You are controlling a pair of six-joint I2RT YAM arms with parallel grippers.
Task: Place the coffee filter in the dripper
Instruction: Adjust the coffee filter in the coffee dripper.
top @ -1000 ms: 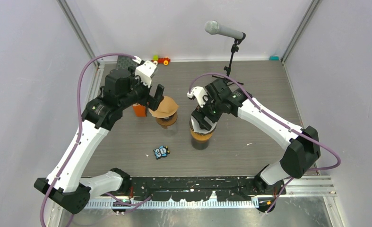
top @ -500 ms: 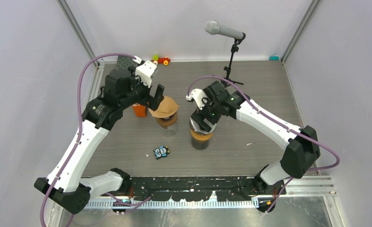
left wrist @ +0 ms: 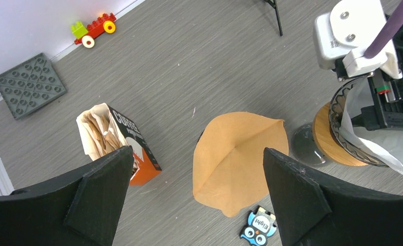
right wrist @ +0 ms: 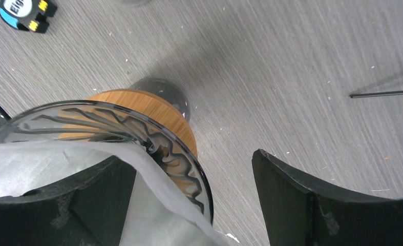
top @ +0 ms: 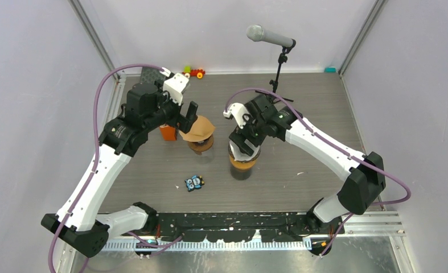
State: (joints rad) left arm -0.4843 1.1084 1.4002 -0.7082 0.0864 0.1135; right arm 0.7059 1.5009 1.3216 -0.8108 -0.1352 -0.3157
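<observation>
Two-arm workcell on a grey wood-grain table [top: 324, 96], with all positions given relative to the glass dripper [right wrist: 138, 128]. The right arm [top: 324, 145] reaches in from the dripper's right and holds the right gripper [right wrist: 189, 159] directly over it. The jaws are spread wide and grasp nothing: one finger stands inside the cone and the other hangs outside the rim. The left arm [top: 96, 176] hovers to the dripper's left, and the left gripper [left wrist: 198, 150] is likewise released, with its fingers wide apart in the air. A microphone [top: 270, 36] on a thin black stand rises behind the dripper, on its far side. The dripper itself is ribbed, sits on a round wooden collar [right wrist: 138, 100] and stands upright. A white coffee filter [right wrist: 45, 164] lies inside it, against the inner finger and folded over the near rim. A brown coffee filter [left wrist: 235, 159], spread into a shallow cone, rests on a dark round vessel [top: 202, 148] just left of the dripper, below the left gripper. An open orange filter box [left wrist: 127, 125] stands farther left, beyond the brown filter. A grey studded baseplate [left wrist: 30, 84] lies well off to the far left, and a small toy car [left wrist: 94, 28] sits beside the back wall. A small owl tile [left wrist: 259, 225] lies on the near left.
</observation>
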